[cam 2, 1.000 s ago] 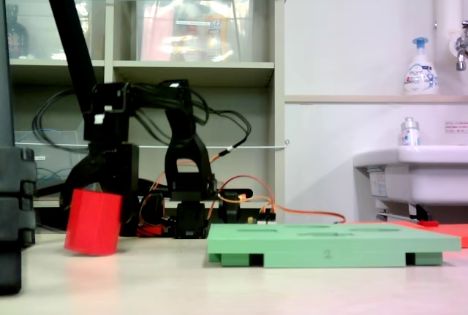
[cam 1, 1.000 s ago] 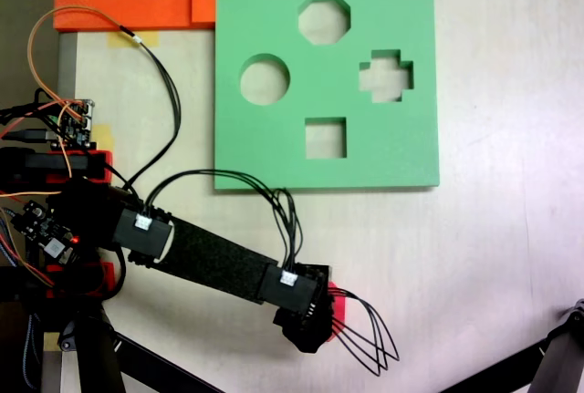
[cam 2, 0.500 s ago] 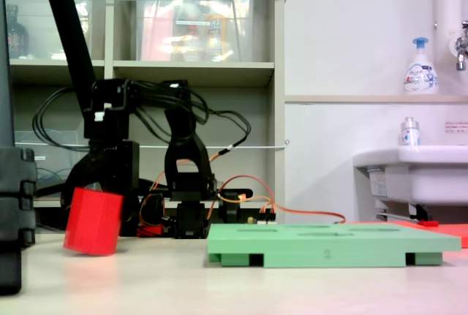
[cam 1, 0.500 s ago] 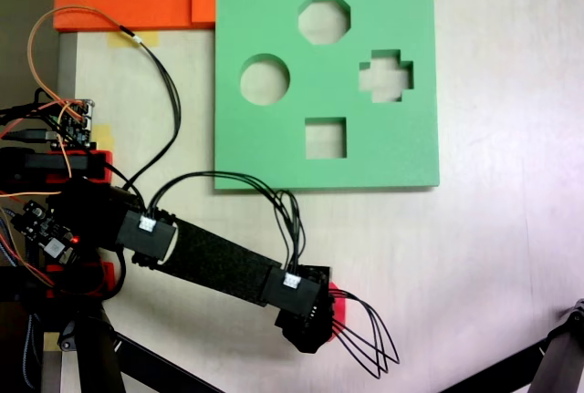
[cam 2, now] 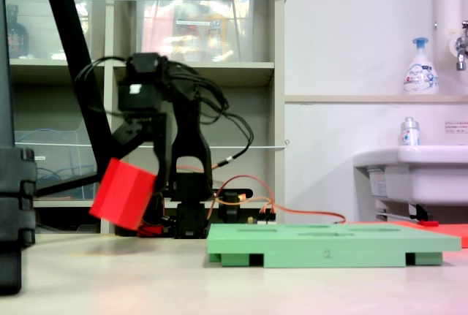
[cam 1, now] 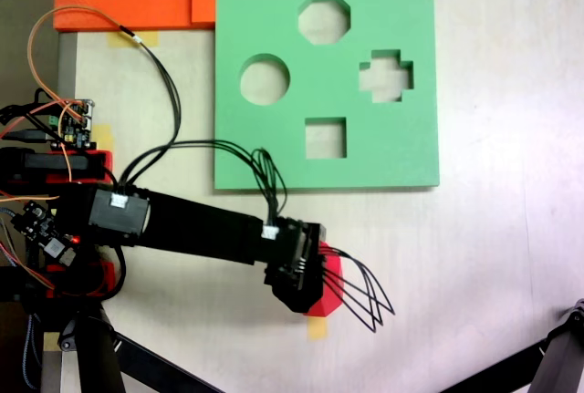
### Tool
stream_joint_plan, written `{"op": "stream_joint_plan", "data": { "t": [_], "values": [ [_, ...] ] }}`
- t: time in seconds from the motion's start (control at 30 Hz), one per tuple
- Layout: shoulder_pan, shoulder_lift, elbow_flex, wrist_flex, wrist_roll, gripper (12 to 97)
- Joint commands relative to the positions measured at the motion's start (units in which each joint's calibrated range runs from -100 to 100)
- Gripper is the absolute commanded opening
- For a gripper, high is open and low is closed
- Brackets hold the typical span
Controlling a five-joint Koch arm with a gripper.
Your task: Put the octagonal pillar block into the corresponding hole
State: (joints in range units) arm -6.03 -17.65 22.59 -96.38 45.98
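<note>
Red foam block [cam 2: 123, 193], tilted and clear of the table [cam 2: 219, 286], is clamped between the jaws of the gripper [cam 2: 135, 183]. Green board [cam 1: 326, 78] lies flat nearby; its eight-sided hole [cam 1: 324, 18], at the far edge, is unfilled.

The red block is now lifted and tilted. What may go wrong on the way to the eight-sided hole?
1. The octagonal pillar block hangs tilted in the pincer; if it stays tilted, it may catch on the rim of the octagonal hole.
2. That hole is at the far side of the green board; a low path may strike the board's edge.
3. The grip seems to be at the block's upper part, so it might slip.
</note>
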Motion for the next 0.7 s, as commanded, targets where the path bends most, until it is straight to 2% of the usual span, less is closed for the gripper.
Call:
{"op": "stream_joint_plan", "data": {
  "t": [0.0, 0.2, 0.27, 0.53, 0.67],
  "values": [
    [1.86, -7.63, 3.14, -3.62, 2.2, 27.4],
    [8.79, -16.57, 3.43, -3.62, 9.18, 27.4],
    [13.48, -16.85, 5.63, -3.62, 12.7, 27.4],
    [26.18, -9.03, 17.79, -3.62, 21.49, 27.5],
    [30.48, -5.26, 17.79, -3.62, 24.86, 27.5]
  ]
}}
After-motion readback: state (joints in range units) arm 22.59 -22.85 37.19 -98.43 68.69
